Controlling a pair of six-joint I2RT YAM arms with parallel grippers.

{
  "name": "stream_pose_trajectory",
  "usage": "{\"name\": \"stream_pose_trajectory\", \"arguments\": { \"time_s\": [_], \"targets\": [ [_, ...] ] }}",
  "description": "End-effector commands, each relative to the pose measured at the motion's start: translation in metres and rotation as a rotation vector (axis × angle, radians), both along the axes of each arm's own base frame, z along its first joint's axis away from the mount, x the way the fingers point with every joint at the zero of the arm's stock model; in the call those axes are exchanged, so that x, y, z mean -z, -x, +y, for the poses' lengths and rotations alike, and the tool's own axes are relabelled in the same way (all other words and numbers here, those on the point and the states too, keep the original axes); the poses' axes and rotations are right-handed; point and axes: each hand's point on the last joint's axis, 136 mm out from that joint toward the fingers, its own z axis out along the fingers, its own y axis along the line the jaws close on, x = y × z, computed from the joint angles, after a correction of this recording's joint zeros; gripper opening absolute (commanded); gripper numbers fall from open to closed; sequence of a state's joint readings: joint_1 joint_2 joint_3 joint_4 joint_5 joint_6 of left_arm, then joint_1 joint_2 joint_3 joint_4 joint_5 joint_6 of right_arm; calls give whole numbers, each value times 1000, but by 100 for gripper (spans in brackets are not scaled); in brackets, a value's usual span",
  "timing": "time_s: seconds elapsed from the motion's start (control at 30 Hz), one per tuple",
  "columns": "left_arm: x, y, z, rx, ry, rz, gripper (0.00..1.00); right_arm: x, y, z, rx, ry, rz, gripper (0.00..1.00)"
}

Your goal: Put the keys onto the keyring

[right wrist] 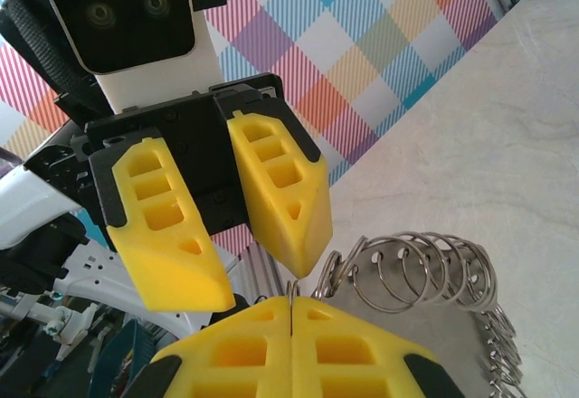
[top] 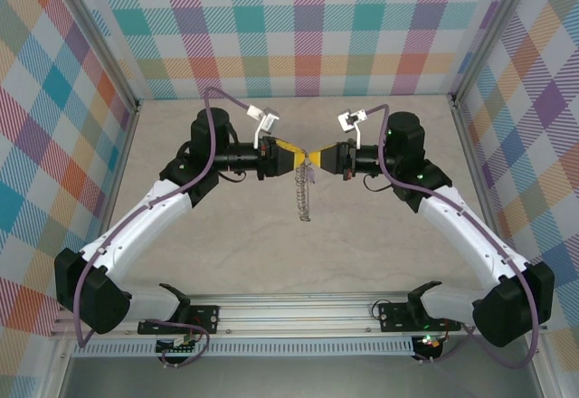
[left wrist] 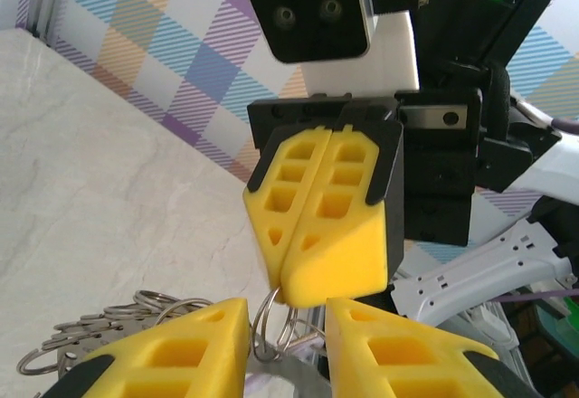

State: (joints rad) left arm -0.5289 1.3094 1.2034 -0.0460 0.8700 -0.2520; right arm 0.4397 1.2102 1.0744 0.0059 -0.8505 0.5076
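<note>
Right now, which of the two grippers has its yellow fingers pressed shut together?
The right gripper: its two fingers meet in a closed seam on a thin wire of the keyring. The left gripper has fingers standing visibly apart.

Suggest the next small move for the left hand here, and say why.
Probably close the left hand on the wire loops between its fingers: they stand apart around them, while the right hand, shut, pinches a wire of the keyring hanging below.
</note>
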Motion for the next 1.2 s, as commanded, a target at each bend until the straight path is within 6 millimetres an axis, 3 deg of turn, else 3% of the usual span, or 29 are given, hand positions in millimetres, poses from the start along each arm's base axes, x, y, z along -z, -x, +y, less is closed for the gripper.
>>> {"name": "stream_pose_trajectory", "arguments": {
  "time_s": [0.0, 0.8, 1.17],
  "targets": [
    [-6, 3, 3, 34, -4, -33, 28, -19, 4, -1, -38, -28, -65, 0],
    [-9, -8, -7, 47, 51, 6, 28, -13, 1, 2, -49, -41, -49, 0],
    [-4, 2, -16, 99, 51, 18, 0, -13, -1, 2, -42, -43, -46, 0]
  ]
}}
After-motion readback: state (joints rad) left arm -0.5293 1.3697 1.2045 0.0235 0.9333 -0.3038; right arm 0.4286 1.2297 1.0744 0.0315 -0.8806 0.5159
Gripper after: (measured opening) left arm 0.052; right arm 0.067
